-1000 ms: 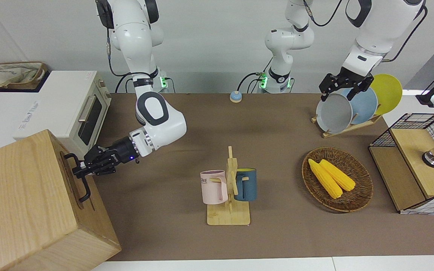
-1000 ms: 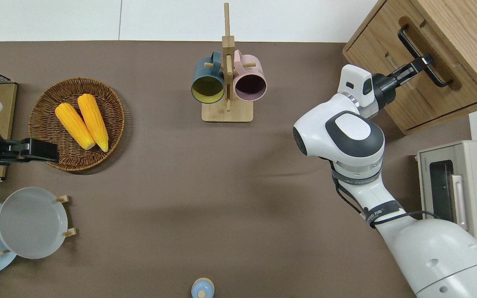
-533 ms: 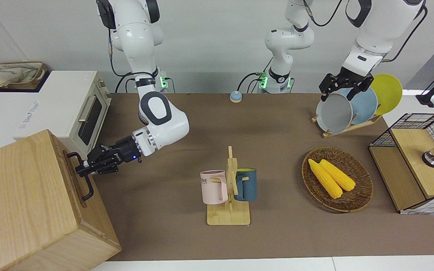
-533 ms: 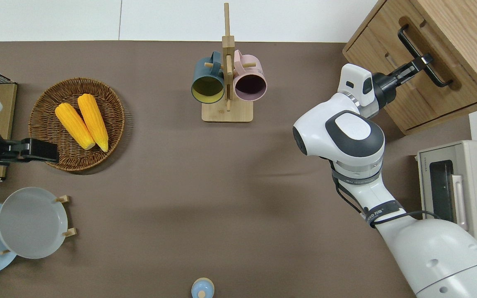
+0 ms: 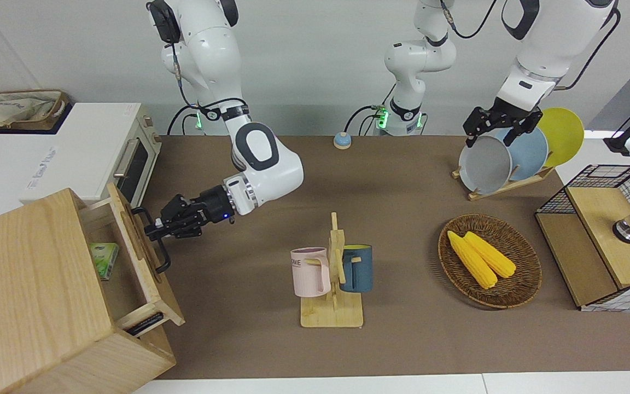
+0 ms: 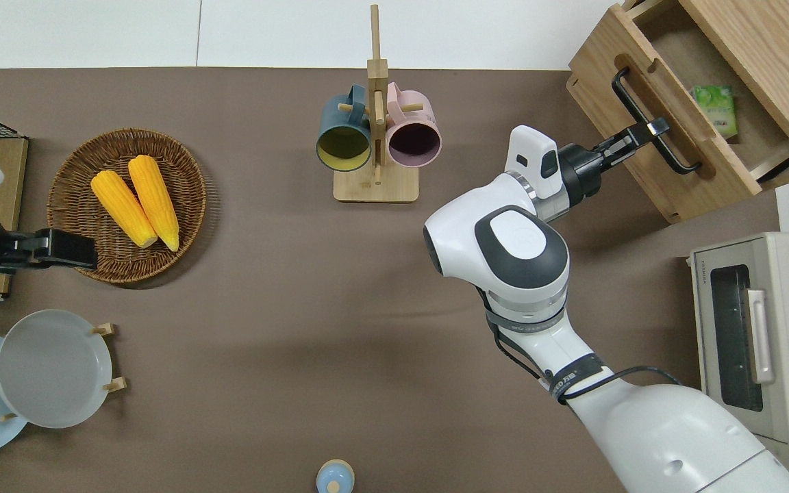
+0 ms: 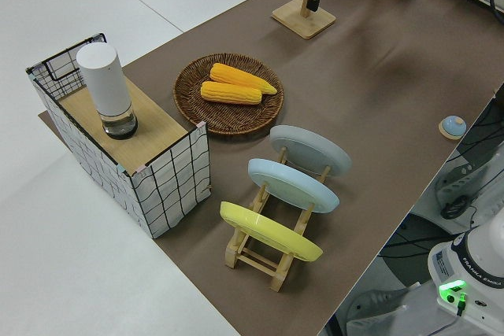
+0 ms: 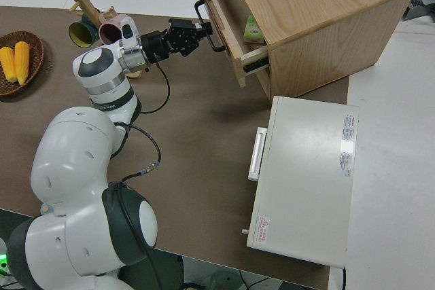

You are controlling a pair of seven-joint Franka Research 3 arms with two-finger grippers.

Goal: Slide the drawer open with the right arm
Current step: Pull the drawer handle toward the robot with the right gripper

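Observation:
The pale-wood drawer (image 5: pixel 129 232) (image 6: pixel 682 58) stands pulled partway out of its box cabinet (image 5: pixel 25 290) (image 6: pixel 771 55) (image 8: pixel 319 5) at the right arm's end of the table. My right gripper (image 5: pixel 153 229) (image 6: pixel 655 129) (image 8: pixel 204 32) is shut on the black bar handle (image 5: pixel 159 260) (image 6: pixel 631 96), about midway along it. Its wrist shows a blue light. A small green packet (image 5: pixel 104 260) (image 6: pixel 715 109) (image 8: pixel 253 30) lies inside the drawer. The left arm is parked, and its gripper (image 5: pixel 493 134) is open and holds nothing.
A white toaster oven (image 5: pixel 101 158) (image 6: pixel 757 335) stands beside the cabinet, nearer to the robots. Mid-table stands a wooden mug rack (image 5: pixel 332 273) with two mugs. Toward the left arm's end are a corn basket (image 5: pixel 490 260), a plate rack (image 5: pixel 506 158) and a wire-mesh shelf (image 5: pixel 605 235).
My right gripper has pulled the handle toward the middle of the table. The drawer has slid out of the cabinet and now shows the green packet inside. The left arm has not moved.

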